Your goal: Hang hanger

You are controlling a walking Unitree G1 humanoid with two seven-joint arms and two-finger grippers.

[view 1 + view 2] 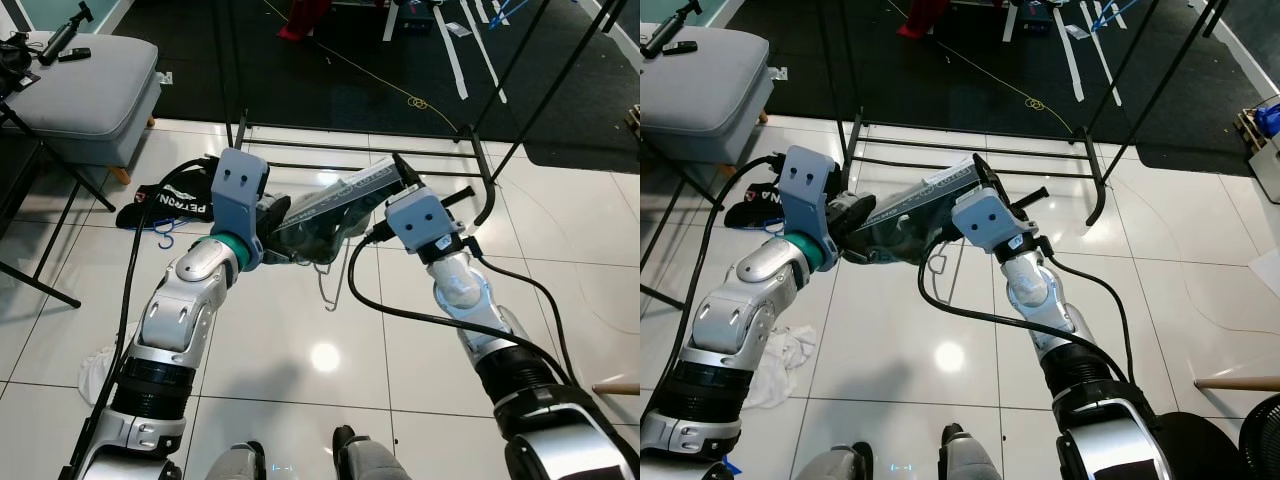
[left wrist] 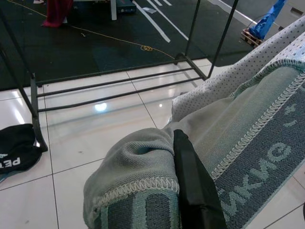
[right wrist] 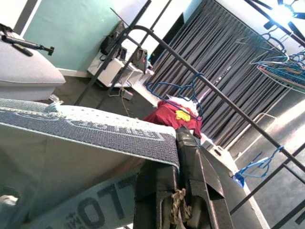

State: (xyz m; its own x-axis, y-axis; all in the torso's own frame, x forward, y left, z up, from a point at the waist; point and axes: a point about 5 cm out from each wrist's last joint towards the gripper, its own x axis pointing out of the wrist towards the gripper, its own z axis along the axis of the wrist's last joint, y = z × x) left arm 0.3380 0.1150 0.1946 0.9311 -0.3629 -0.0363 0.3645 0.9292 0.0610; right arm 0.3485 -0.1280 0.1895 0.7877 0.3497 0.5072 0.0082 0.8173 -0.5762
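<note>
A grey and teal garment [image 1: 335, 205] with lettering on its band is stretched between my two grippers above the white tiles. My left gripper [image 1: 278, 216] is shut on its bunched left end, where one black finger [image 2: 190, 186] presses into the fabric. On the right end, my right gripper [image 1: 399, 166] is shut on the lettered band [image 3: 95, 131]. A thin wire hanger hook [image 1: 329, 285] dangles below the garment. The black clothes rack's base bars [image 1: 360, 150] lie just beyond. Its top rail [image 3: 190, 62] carries blue hangers [image 3: 176, 90], and a red shirt [image 3: 174, 119] lies beyond the rack.
A black garment [image 1: 165, 200] and a blue hanger [image 1: 165, 236] lie on the floor at the left. A grey cushioned stool [image 1: 90, 80] stands at the far left, with a tripod leg beside it. A white cloth [image 1: 100, 370] lies by my left arm. Dark carpet [image 1: 330, 50] begins behind the rack.
</note>
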